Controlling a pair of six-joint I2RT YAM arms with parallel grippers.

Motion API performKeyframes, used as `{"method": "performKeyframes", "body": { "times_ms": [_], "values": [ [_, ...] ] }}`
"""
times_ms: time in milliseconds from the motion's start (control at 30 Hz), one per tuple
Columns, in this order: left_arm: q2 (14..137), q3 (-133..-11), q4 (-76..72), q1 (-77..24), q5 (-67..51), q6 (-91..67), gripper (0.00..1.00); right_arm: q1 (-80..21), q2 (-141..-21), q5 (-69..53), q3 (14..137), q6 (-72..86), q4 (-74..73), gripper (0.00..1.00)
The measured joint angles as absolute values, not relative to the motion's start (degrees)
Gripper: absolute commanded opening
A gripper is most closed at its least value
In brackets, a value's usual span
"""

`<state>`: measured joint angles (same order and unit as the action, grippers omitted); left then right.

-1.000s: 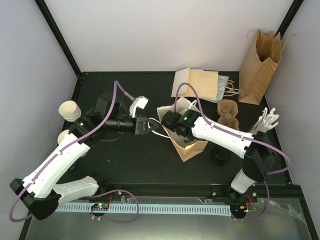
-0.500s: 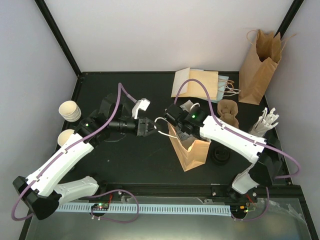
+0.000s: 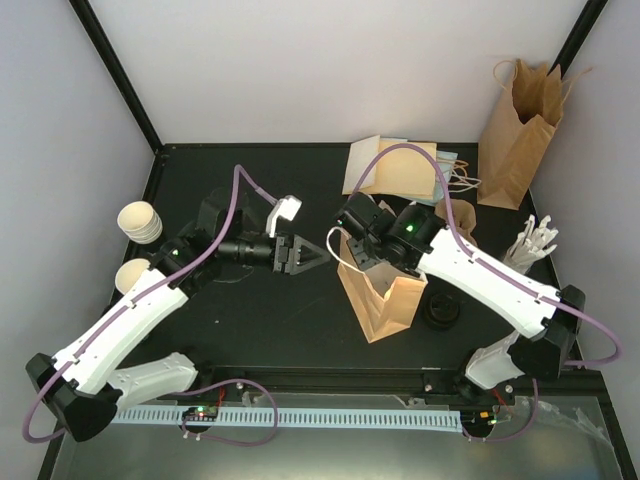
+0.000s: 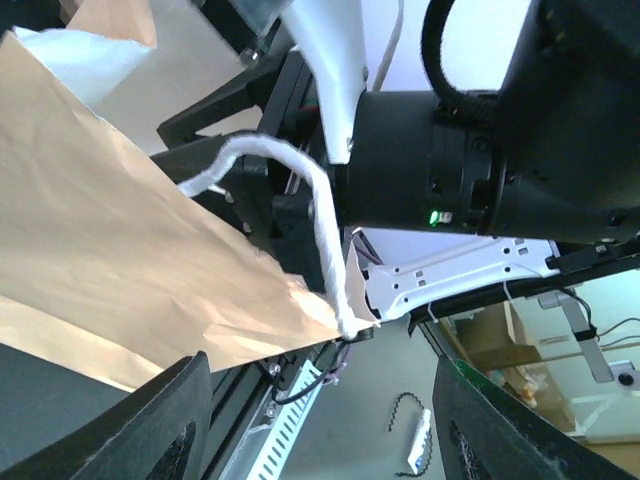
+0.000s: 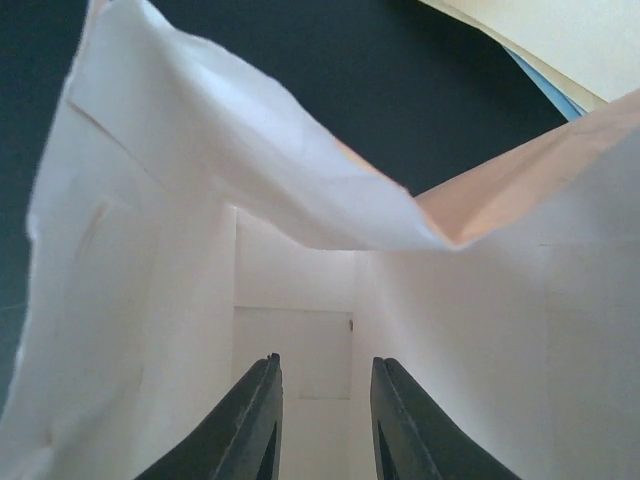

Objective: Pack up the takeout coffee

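Two stacks of cream-white paper cups (image 3: 139, 221) (image 3: 130, 276) stand at the table's left edge, behind my left arm. A round black lid (image 3: 440, 312) lies right of the tan paper bag (image 3: 388, 305), which stands open mid-table. My left gripper (image 3: 315, 253) (image 4: 322, 385) is wide open just left of the bag, its jaws around nothing; the bag's white handle (image 4: 322, 225) loops free ahead of it. My right gripper (image 3: 362, 262) (image 5: 325, 365) points down into the bag's mouth, jaws a little apart and empty. The bag's inside (image 5: 300, 350) shows no cup.
A tall kraft bag (image 3: 520, 120) stands at the back right, with flat bags (image 3: 395, 165) lying beside it. A brown pulp cup carrier (image 3: 455, 225) and white cutlery (image 3: 532, 240) sit behind my right arm. Black frame posts (image 3: 115, 75) rise at the back corners.
My left gripper opened and let go of the bag's white handle. The right gripper's jaws parted slightly, and it shifted right over the bag mouth; the bag now stands more upright.
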<state>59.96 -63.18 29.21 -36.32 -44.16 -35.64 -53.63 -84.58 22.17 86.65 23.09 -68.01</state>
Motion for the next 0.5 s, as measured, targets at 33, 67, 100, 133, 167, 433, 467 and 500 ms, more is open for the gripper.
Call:
{"method": "performKeyframes", "body": {
  "times_ms": [33, 67, 100, 133, 167, 433, 467, 500],
  "values": [
    [59.61, -62.76, 28.75, -36.32, -44.25, -35.94, 0.65, -53.63, -84.34, 22.13, 86.89, 23.05, -67.96, 0.29],
    [59.16, -62.22, 28.16, -36.32, -44.38, -36.27, 0.65, -53.63, -84.14, 22.09, 87.18, 23.03, -67.99, 0.29],
    [58.78, -61.76, 27.75, -36.32, -44.42, -36.67, 0.66, -53.63, -83.99, 22.04, 87.42, 23.00, -67.94, 0.29],
    [58.28, -61.14, 27.03, -36.42, -44.45, -37.10, 0.66, -53.63, -83.61, 21.98, 87.74, 23.00, -67.85, 0.29],
    [57.89, -60.75, 26.50, -36.73, -44.40, -37.52, 0.66, -53.63, -83.55, 21.96, 87.77, 23.00, -67.83, 0.29],
    [54.63, -59.55, 21.45, -46.28, -35.62, -41.76, 0.73, -53.63, -82.28, 22.00, 91.37, 23.00, -67.90, 0.29],
    [54.22, -59.24, 21.04, -46.70, -34.15, -42.17, 0.74, -53.63, -82.21, 21.98, 91.77, 23.00, -67.90, 0.29],
    [53.93, -58.98, 20.58, -47.05, -32.69, -42.48, 0.74, -53.63, -82.19, 21.98, 91.98, 23.00, -67.90, 0.29]
  ]
}}
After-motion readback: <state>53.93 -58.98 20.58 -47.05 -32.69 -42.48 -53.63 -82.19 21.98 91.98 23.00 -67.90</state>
